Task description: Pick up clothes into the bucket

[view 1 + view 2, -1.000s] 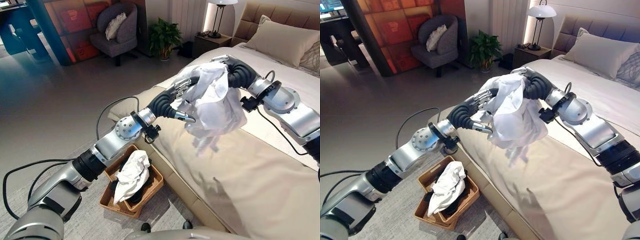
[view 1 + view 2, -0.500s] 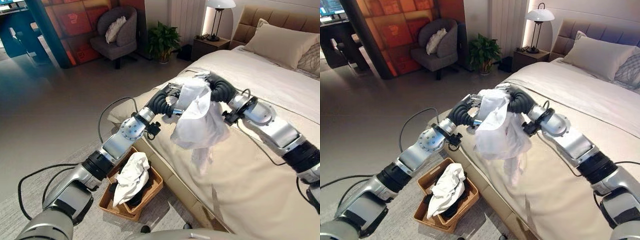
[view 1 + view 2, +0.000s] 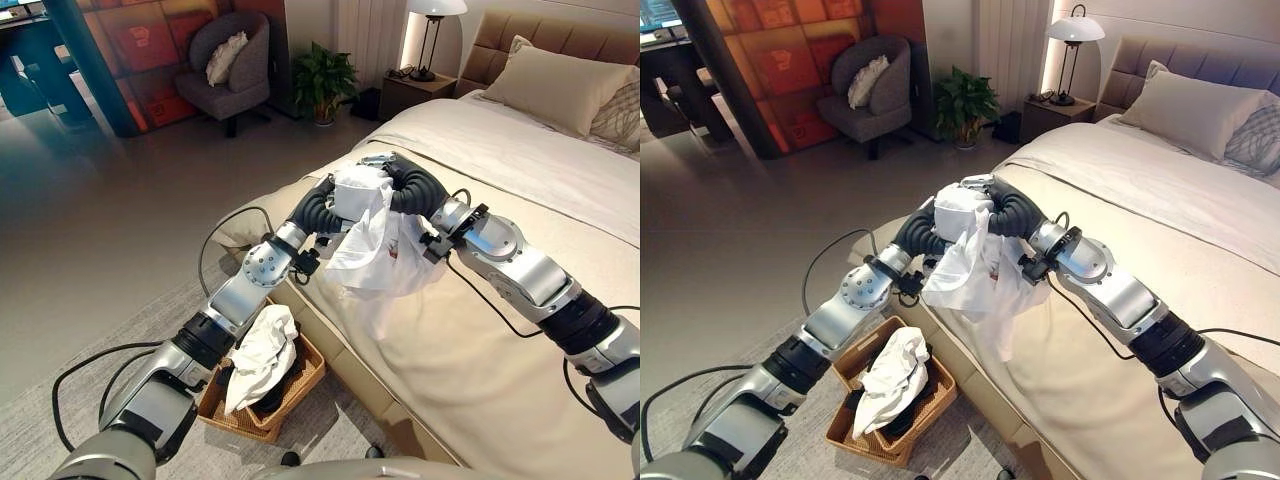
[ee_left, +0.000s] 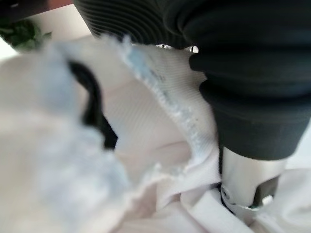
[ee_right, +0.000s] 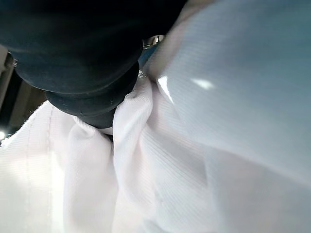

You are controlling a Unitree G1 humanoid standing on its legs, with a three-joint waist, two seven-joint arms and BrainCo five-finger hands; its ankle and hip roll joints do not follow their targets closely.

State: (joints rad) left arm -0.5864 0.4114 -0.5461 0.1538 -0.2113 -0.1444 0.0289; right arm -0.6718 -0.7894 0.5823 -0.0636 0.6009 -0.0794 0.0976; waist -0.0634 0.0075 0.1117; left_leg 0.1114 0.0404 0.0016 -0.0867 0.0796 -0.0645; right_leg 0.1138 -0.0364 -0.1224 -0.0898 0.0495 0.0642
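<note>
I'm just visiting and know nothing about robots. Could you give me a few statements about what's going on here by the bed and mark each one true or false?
1. A white garment hangs between the two hands above the edge of the bed. True.
2. The basket on the floor is empty. False: a white piece of clothing already lies in it, over something dark.
3. The basket stands on the floor beside the bed. True.
4. The garment is held directly over the basket. False: it hangs above the bed's edge, and the basket sits lower down, nearer the robot.
5. A lamp is lit by the head of the bed. True.
6. The armchair across the room is bare. False: a light cushion rests on it.
</note>
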